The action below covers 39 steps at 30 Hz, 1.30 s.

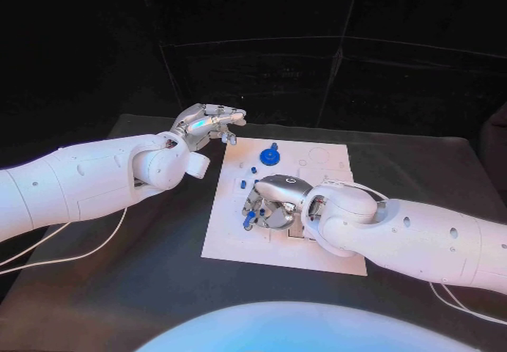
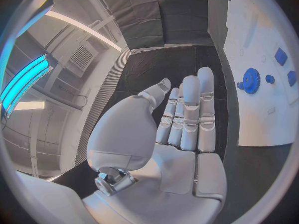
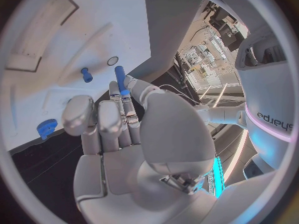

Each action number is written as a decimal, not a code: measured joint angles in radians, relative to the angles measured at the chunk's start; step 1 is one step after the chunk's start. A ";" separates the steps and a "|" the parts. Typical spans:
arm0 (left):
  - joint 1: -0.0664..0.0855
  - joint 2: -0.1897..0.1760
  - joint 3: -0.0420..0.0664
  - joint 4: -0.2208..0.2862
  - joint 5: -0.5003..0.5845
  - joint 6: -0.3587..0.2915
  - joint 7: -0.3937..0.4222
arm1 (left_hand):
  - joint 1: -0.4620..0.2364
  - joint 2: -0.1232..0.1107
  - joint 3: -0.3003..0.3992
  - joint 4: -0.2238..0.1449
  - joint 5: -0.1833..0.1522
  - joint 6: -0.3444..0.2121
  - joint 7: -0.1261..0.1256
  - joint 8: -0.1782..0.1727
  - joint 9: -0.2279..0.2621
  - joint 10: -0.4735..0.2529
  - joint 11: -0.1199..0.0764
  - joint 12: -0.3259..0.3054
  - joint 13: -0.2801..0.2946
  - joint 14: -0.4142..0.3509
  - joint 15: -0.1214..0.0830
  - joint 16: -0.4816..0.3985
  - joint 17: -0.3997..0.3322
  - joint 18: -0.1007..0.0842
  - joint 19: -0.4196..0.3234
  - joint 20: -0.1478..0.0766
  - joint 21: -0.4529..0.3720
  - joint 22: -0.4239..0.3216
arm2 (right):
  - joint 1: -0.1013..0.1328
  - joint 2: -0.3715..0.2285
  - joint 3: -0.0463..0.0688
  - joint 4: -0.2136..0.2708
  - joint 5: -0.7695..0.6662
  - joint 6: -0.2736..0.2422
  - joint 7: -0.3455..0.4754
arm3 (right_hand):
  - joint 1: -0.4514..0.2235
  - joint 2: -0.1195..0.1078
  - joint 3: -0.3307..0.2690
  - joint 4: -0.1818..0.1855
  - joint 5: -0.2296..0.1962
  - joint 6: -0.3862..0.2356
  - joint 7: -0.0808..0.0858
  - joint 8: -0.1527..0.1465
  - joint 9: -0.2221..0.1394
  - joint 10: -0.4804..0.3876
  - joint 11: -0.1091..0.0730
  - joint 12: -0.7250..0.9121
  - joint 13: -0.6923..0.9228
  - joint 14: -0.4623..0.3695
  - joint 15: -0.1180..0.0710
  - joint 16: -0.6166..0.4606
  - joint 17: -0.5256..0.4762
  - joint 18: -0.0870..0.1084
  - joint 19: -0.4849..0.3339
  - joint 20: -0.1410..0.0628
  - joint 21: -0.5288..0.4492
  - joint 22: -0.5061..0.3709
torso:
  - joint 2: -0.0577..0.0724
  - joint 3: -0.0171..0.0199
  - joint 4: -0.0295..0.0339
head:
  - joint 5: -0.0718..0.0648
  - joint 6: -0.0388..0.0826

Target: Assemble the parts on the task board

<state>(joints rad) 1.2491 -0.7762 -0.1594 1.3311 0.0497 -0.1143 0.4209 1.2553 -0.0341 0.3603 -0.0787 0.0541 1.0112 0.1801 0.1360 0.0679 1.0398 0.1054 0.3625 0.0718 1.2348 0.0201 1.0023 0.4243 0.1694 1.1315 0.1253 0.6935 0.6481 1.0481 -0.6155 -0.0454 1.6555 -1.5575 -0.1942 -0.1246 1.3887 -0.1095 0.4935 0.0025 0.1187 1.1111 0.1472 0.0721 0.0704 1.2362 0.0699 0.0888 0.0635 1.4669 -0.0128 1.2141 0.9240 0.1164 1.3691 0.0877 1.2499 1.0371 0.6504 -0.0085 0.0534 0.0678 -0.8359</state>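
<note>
Nearest the head camera, the right hand [image 1: 277,199] lay low over the middle of the white task board [image 1: 317,253], its fingers curled downward around a blue peg [image 1: 249,217] that showed just below them at the hand's left side. Small blue parts [image 1: 253,173] lay on the board just beyond that hand, and a blue gear [image 1: 270,155] lay farther back near the board's far edge. Over the black table [image 1: 127,279], the left hand [image 1: 208,121] hovered just off the board's far left corner, apart from every part, with its fingers loosely bent and nothing between them.

From the left wrist, the left hand [image 2: 181,119] showed its fingers loosely bent and side by side, released and holding nothing. It was over the dark table [image 2: 162,67], beside the board [image 2: 261,124] and not touching it. On the board the blue gear [image 2: 251,80] lay flat, with a round blue piece [image 2: 269,78] just beside it and two more blue parts [image 2: 281,56] near the rim of the view.

From the right wrist, the right hand [image 3: 115,124] grasped the blue peg [image 3: 120,78] between its fingertips, the peg sticking out beyond them above the board [image 3: 74,45]. A short blue pin [image 3: 86,74] stood on the board nearby, apart from the hand, and the gear [image 3: 46,128] sat near the board's edge.
</note>
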 measured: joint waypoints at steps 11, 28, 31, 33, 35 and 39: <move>0.000 0.001 -0.001 -0.001 0.000 0.001 -0.001 | 0.000 0.000 0.000 0.000 0.000 0.000 0.000 0.000 0.000 0.000 0.000 0.000 0.000 0.000 0.000 0.000 0.000 0.000 0.000 0.000 0.000 0.000 | -0.004 0.009 -0.001 -0.012 -0.043 0.032 -0.032 | 0.000 0.000 0.000 0.000 0.000 0.000 0.000 -0.001 0.000 0.000 0.000 0.000 0.000 0.000 0.000 0.000 0.000 0.000 0.000 0.000 0.000 0.000 | 0.000 -0.0002 0.0000 | 0.002 -0.005; 0.000 0.004 -0.002 -0.002 0.000 0.003 -0.002 | 0.000 0.000 0.000 0.000 0.000 0.000 0.000 0.000 0.000 0.000 0.000 0.000 0.000 0.000 0.000 0.000 -0.001 0.000 0.000 0.000 0.000 0.000 | -0.008 0.037 -0.006 -0.020 -0.100 0.053 -0.060 | 0.000 0.000 0.000 0.000 0.000 0.000 0.000 -0.003 -0.003 0.000 0.000 0.000 0.000 0.000 0.000 0.000 0.000 0.000 0.000 0.000 0.000 0.000 | 0.000 -0.0004 0.0000 | 0.003 -0.007; 0.000 0.004 -0.002 -0.002 0.000 0.004 -0.002 | 0.000 0.000 0.000 0.000 0.000 0.000 0.000 0.000 0.000 0.000 0.000 0.000 0.000 0.000 0.000 0.000 -0.001 0.000 0.000 0.000 0.000 0.000 | -0.009 0.042 -0.008 -0.019 -0.109 0.053 -0.061 | 0.000 0.000 0.000 0.000 0.001 0.000 0.000 -0.003 -0.003 0.000 0.000 0.000 0.000 0.000 0.000 0.000 -0.001 0.000 0.000 0.000 0.000 0.000 | -0.001 -0.0005 0.0000 | 0.003 -0.008; 0.000 0.004 -0.002 -0.002 0.000 0.004 -0.002 | 0.000 0.000 0.000 0.000 0.000 0.000 0.000 0.000 0.000 0.000 0.000 0.000 0.000 0.000 0.000 0.000 -0.001 0.000 0.000 0.000 0.000 -0.001 | -0.009 0.044 -0.009 -0.019 -0.113 0.053 -0.062 | 0.000 0.000 0.000 0.000 0.004 -0.001 -0.001 -0.003 -0.003 0.000 0.000 0.000 0.000 0.000 0.000 0.000 -0.003 0.000 0.000 0.000 0.000 0.000 | -0.001 -0.0006 0.0000 | 0.003 -0.009; 0.000 0.004 -0.002 -0.002 0.000 0.004 -0.002 | 0.000 0.000 0.000 0.000 0.000 0.000 0.000 0.000 0.000 0.000 0.000 0.000 0.000 0.000 0.000 0.000 -0.001 0.000 0.000 0.000 0.000 -0.001 | -0.009 0.046 -0.010 -0.018 -0.118 0.053 -0.062 | 0.000 0.000 0.001 -0.001 0.004 -0.003 0.001 -0.003 -0.003 -0.003 0.003 -0.005 0.000 0.000 0.000 0.000 -0.005 0.000 -0.002 0.002 0.000 -0.002 | -0.001 -0.0009 0.0001 | 0.004 -0.010; 0.000 0.003 -0.002 -0.002 0.000 0.004 -0.003 | 0.000 0.000 0.000 0.000 0.000 0.000 0.000 0.000 0.000 0.000 0.000 0.000 0.000 0.000 0.000 0.000 -0.001 0.000 0.000 0.000 0.000 -0.001 | -0.010 0.046 -0.012 -0.018 -0.123 0.051 -0.058 | -0.014 -0.013 0.003 -0.003 0.005 -0.022 0.015 -0.008 -0.003 -0.019 0.018 -0.021 0.000 -0.002 0.006 -0.003 -0.022 0.000 -0.012 0.012 -0.008 -0.021 | -0.001 -0.0012 0.0002 | 0.004 -0.008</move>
<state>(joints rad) 1.2489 -0.7728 -0.1616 1.3288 0.0496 -0.1101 0.4183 1.2553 -0.0342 0.3603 -0.0787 0.0541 1.0113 0.1802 0.1359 0.0680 1.0398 0.1054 0.3625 0.0719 1.2348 0.0201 1.0022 0.4234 0.1694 1.1315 0.1252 0.6935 0.6474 1.0381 -0.5695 -0.0572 1.6374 -1.6802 -0.1431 -0.1829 1.3746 -0.1229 0.4964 -0.0007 0.1240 1.0893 0.1622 0.0645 0.0674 1.2171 0.0881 0.0683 0.0639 1.4653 -0.0066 1.2108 0.9022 0.1164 1.3571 0.0996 1.2420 1.0166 0.6494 -0.0097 0.0536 0.0721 -0.8443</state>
